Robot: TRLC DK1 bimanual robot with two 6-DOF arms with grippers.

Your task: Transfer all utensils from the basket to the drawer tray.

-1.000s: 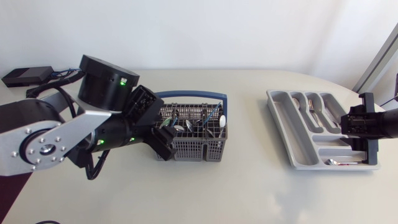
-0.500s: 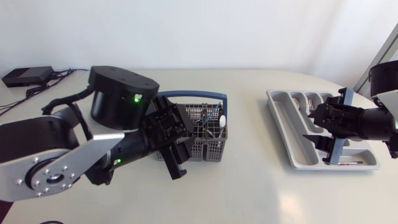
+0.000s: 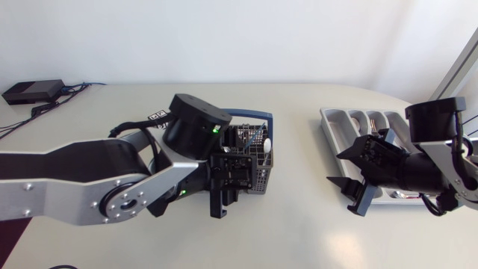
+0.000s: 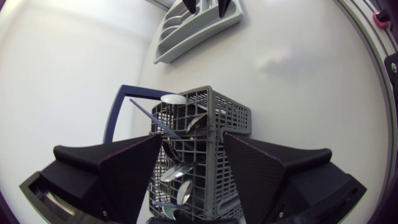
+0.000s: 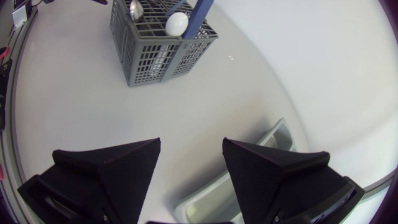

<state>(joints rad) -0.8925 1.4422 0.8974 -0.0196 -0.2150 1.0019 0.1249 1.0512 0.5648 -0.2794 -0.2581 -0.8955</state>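
Observation:
A grey mesh basket [image 3: 258, 158] with a blue handle holds several utensils [image 3: 252, 145], among them a white spoon [image 5: 176, 23]. My left gripper [image 3: 226, 187] hangs open over the basket's near end. In the left wrist view the basket [image 4: 208, 115] lies under and between its fingers [image 4: 124, 171]. The grey drawer tray [image 3: 340, 142] sits at the right with a few utensils [image 3: 376, 131] in its slots. My right gripper [image 3: 349, 191] stands open and empty over the tray's left edge, which shows under its fingers [image 5: 112, 168] as a tray corner [image 5: 255, 165].
Bare table lies between the basket [image 5: 155, 53] and the tray [image 4: 186, 34]. A black box [image 3: 30, 90] with cables rests at the far left corner.
My left arm has swung right, bringing its gripper over the basket's front. My right gripper has moved left from the tray's far side to its left edge and opened wider.

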